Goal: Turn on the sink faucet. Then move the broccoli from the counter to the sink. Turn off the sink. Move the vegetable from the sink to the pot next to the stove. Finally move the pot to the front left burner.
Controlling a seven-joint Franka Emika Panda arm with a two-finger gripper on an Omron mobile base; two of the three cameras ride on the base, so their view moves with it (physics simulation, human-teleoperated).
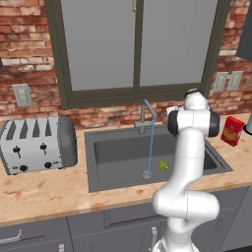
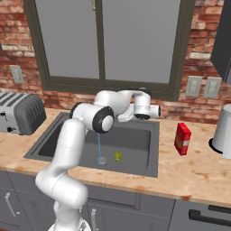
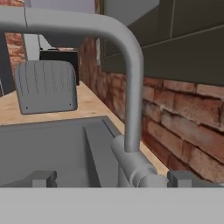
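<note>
From the toaster (image 1: 38, 143) rightward, water runs from the sink faucet (image 1: 146, 116) into the sink (image 1: 98, 182), where the broccoli (image 1: 163, 165) lies near the drain. The gripper (image 3: 111, 178), fingers spread wide and empty, straddles the lever at the faucet base, so the shutoff probably needs a steady sideways push. The spout stands upright, its tip arching out over the basin.

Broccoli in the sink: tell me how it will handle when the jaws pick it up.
The broccoli is tiny beside the drain, so probably very light. Its lumpy, rounded floret may roll or squirt sideways on the smooth sink floor. The faucet stream lands next to it, so it is likely wet and somewhat slippery; the soft crown may crush.
</note>
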